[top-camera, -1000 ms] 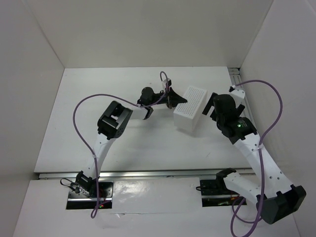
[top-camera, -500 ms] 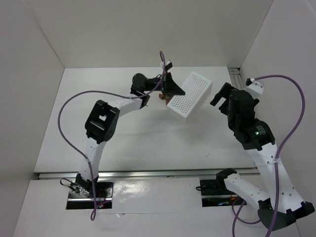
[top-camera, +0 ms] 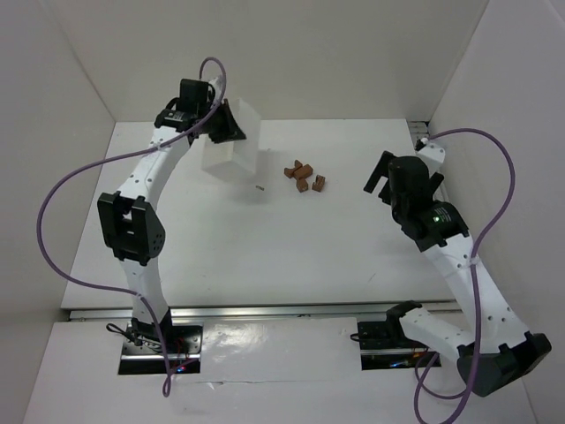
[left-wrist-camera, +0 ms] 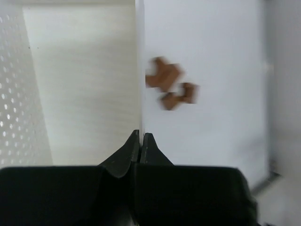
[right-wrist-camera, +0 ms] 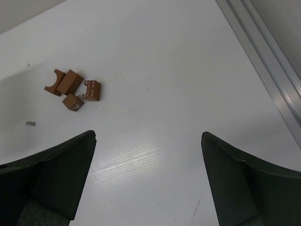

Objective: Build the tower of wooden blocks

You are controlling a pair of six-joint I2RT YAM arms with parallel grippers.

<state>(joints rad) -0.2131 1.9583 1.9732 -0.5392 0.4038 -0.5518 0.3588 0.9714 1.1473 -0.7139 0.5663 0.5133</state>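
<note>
Left gripper [left-wrist-camera: 141, 135]: pinched shut on the white tray [top-camera: 231, 152] wall
Right gripper [right-wrist-camera: 146, 137]: stood wide open, held nothing
Wood blocks [top-camera: 304, 175]: lay clustered, unstacked

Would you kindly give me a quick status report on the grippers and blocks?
Left gripper shut on white tray. Right gripper open, empty. Wood blocks loose, unstacked, tray clear of them.

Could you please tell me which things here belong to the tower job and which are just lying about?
Job: wood blocks, a loose cluster, none stacked.
Just about: white tray, pinched by the left tool; grey speck on the table.
</note>
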